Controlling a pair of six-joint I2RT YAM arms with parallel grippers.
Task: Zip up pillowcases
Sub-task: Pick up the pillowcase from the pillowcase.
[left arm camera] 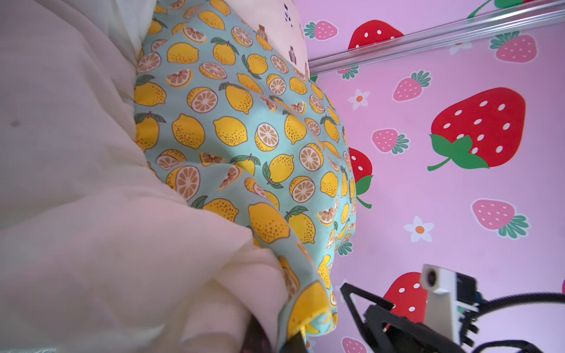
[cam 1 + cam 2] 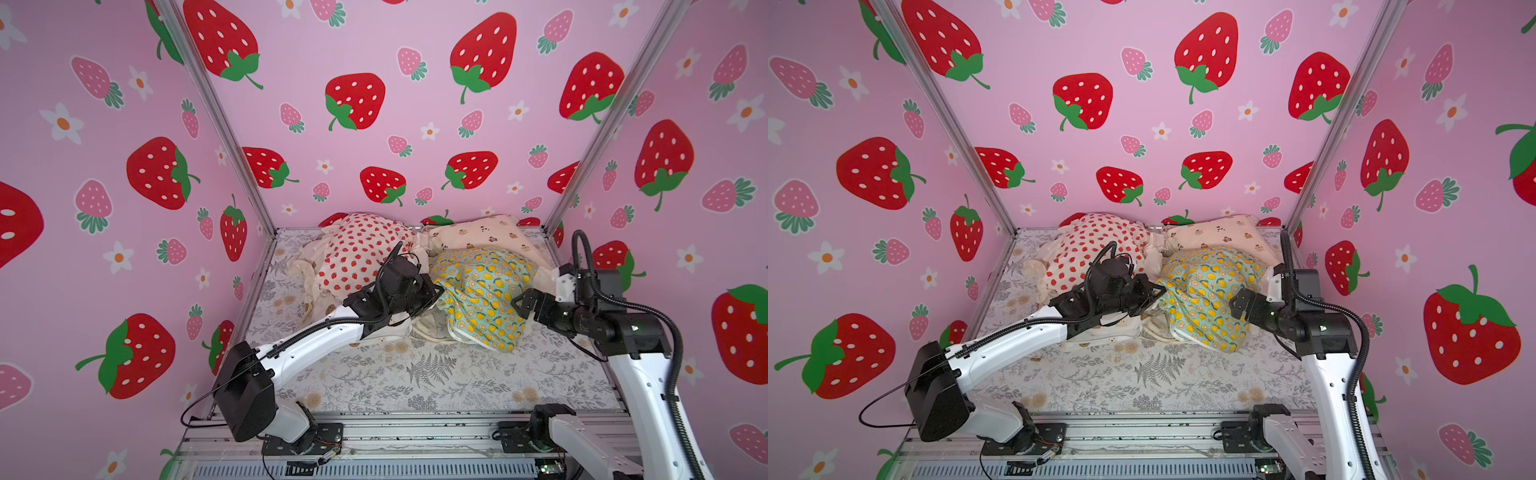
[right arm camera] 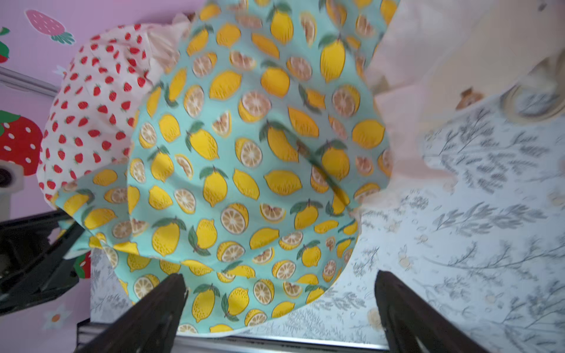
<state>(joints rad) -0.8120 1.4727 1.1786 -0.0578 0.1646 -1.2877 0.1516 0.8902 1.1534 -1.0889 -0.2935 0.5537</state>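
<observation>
The mint lemon-print pillowcase (image 2: 482,291) lies puffed up at the middle right of the sheet. My left gripper (image 2: 432,291) is shut on its left edge, where lemon fabric and cream ruffle (image 1: 214,290) run into the jaws (image 1: 275,342). My right gripper (image 2: 521,305) stands open just off the case's right side. Its two dark fingers (image 3: 171,299) are spread wide with the lemon fabric (image 3: 244,171) beyond them and not touching. The red-strawberry pillowcase (image 2: 357,257) and the bear-print one (image 2: 490,235) lie behind. A cookie-print case (image 2: 322,305) is mostly hidden under my left arm.
A grey fern-print sheet (image 2: 415,374) covers the table. Pink strawberry walls (image 2: 395,104) close in the back and both sides, with metal corner posts (image 2: 232,145). A metal rail (image 2: 415,432) with both arm bases runs along the front edge.
</observation>
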